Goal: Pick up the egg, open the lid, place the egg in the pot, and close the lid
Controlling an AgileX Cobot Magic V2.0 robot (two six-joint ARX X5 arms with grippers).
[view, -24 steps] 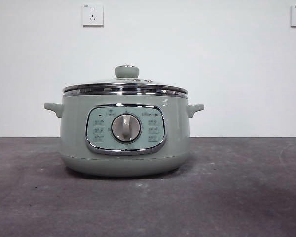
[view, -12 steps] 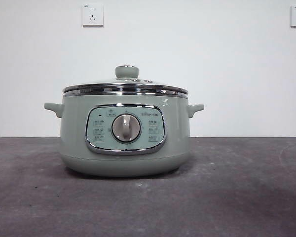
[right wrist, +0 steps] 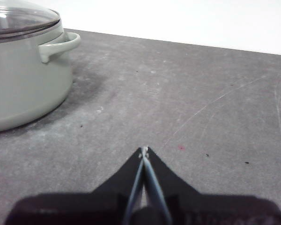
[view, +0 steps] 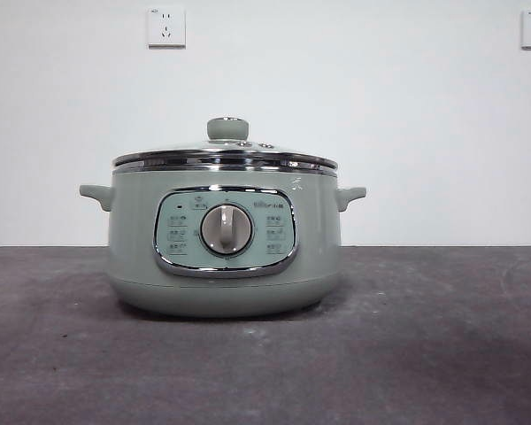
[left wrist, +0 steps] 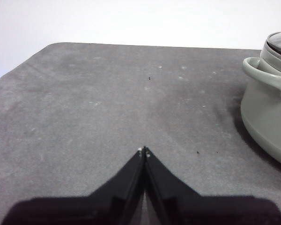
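**Nothing has moved since the earlier front views: pot (view: 224, 252) lidded, both claws idle, no egg in sight.**
Front view: the lid (view: 225, 154) sits closed on the pot at the table's (view: 425, 354) centre; neither arm shows. Left wrist view: the left claw (left wrist: 144, 151), jaws together and empty, hangs over bare table with a pot handle (left wrist: 266, 78) off to one side. Right wrist view: the right claw (right wrist: 144, 150), likewise closed, mirrors it. Neither arm looks clearly nearer; the egg's direction and axis cannot be told.

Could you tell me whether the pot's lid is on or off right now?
On: the lid sits level on the pot, its chrome rim seated all round.
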